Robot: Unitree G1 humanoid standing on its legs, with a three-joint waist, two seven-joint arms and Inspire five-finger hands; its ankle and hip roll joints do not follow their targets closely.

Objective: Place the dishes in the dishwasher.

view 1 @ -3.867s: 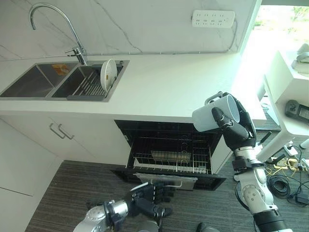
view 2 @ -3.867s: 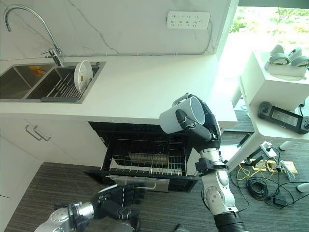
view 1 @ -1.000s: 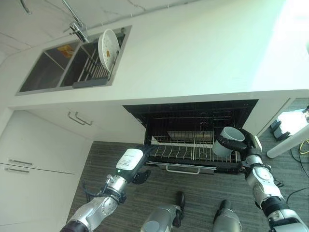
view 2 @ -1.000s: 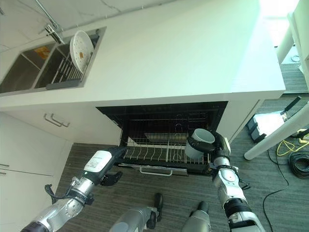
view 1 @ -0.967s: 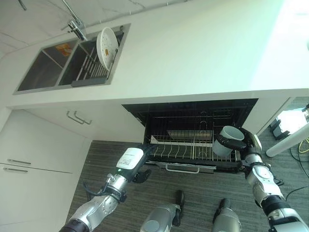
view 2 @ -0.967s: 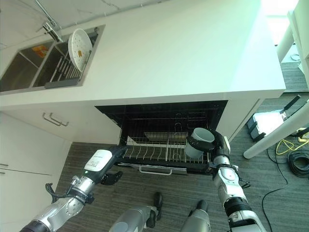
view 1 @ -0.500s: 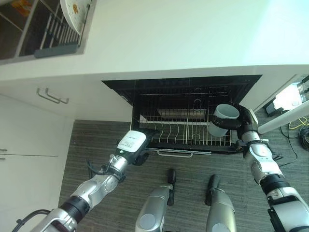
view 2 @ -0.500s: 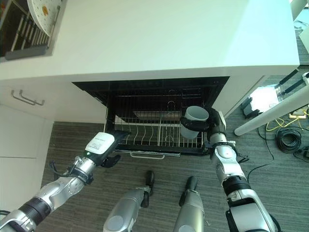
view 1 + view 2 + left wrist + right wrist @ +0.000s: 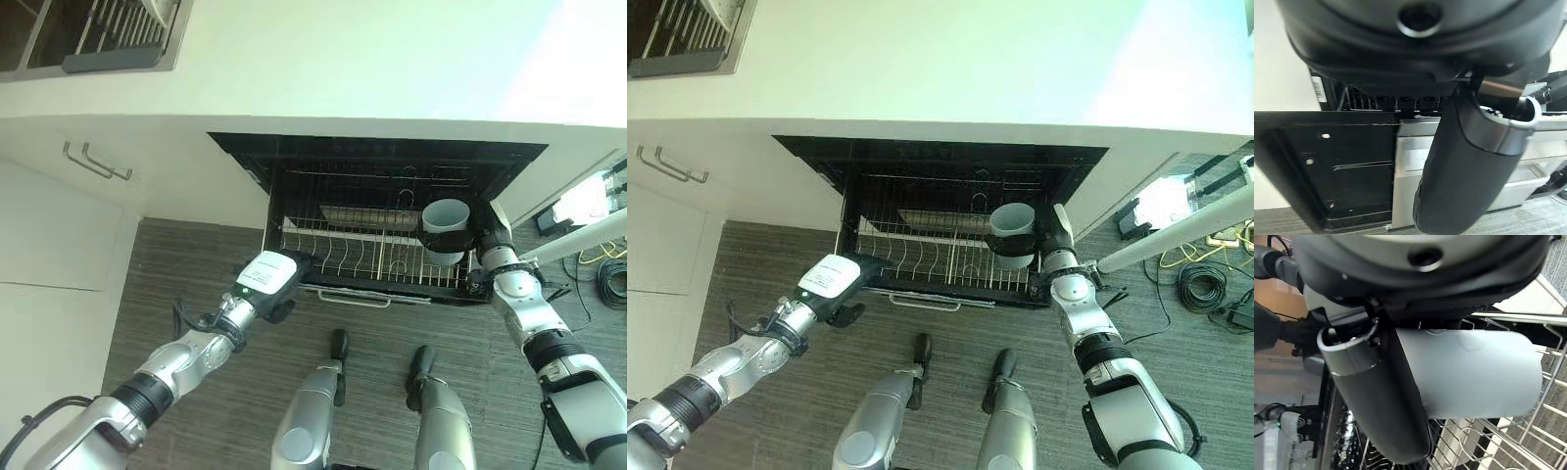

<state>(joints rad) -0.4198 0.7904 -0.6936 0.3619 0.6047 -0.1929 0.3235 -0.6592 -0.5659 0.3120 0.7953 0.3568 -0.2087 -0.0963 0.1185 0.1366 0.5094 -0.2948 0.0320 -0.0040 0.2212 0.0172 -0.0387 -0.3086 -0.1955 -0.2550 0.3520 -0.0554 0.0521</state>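
A pale mug [image 9: 446, 227] hangs mouth-up over the right side of the pulled-out wire rack [image 9: 343, 262] of the dishwasher [image 9: 940, 162]. My right hand [image 9: 488, 243] is shut on the mug, with the thumb [image 9: 1386, 396] lying across its wall [image 9: 1474, 372]. My left hand [image 9: 269, 279] is open and reaches the rack's front left corner; its thumb [image 9: 1464, 161] is straight and holds nothing. A white plate [image 9: 725, 8] stands in the sink's drying rack [image 9: 118, 39], cut off by the frame edge.
A steel tray [image 9: 353, 215] lies at the back of the wire rack. White cupboards with bar handles [image 9: 93, 160] stand left of the dishwasher. The countertop [image 9: 392, 59] overhangs it. A white table leg [image 9: 1176, 235] and floor cables [image 9: 1195, 284] are at the right.
The camera has tipped down, so the sink has slid toward the picture's edge. My right hand has brought the mug from counter height down over the rack. The left hand has moved to the rack's corner.
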